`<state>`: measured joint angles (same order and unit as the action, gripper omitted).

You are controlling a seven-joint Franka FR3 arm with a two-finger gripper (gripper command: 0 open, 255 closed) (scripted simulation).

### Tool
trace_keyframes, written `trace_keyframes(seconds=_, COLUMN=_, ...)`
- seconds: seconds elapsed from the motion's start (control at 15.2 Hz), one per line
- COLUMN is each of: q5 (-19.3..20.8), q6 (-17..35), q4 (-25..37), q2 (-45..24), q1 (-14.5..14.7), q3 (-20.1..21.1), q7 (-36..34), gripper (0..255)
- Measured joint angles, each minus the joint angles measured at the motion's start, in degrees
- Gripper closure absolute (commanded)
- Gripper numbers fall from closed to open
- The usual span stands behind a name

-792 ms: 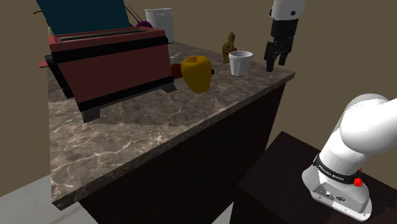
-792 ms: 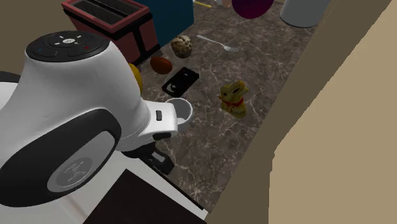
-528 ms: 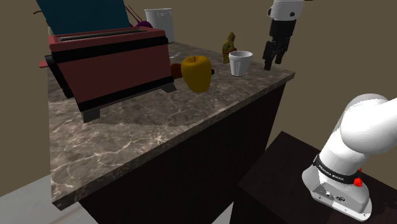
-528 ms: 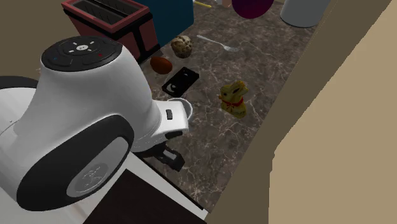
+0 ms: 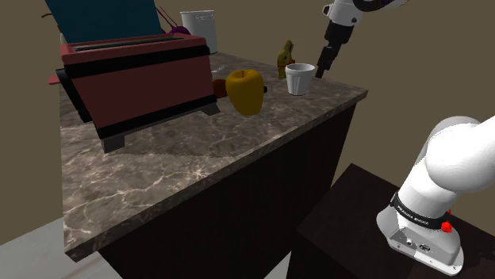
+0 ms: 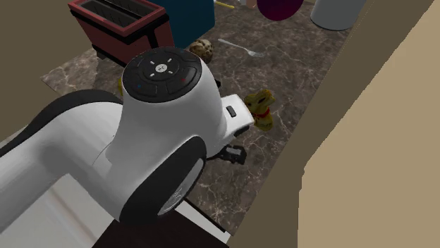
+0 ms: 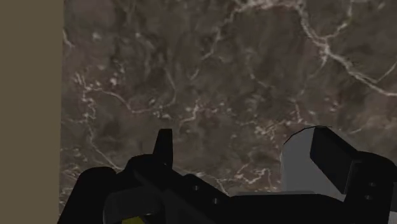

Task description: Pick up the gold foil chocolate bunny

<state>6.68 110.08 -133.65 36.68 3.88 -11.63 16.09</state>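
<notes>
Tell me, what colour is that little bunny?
The bunny is gold, with a red ribbon at its neck; the second exterior view shows it best.

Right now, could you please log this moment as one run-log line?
pincer: open, empty, above counter by white cup | gold bunny: upright on counter, near cup, untouched | grasp: not yet

I have my white arm [image 5: 456, 170] rising from its base [image 5: 420, 238] at the shoulder view's lower right and reaching up and left, wrist tipped so the black gripper [image 5: 322, 70] slants downward, while the wrist view shows its two fingers [image 7: 164, 145] standing well apart.
</notes>
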Motion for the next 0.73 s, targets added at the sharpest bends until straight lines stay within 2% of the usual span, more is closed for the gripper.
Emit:
trace_keyframes(seconds=0.4, q5=-2.0, q6=11.5, q4=4.8, q2=-7.2, q1=3.9, q3=-7.2, q7=13.6, gripper=0)
trace_keyframes(seconds=0.73, q5=-7.7, q6=18.6, q4=11.5, q2=-14.3, q1=9.1, q3=-13.5, q7=26.3, gripper=0)
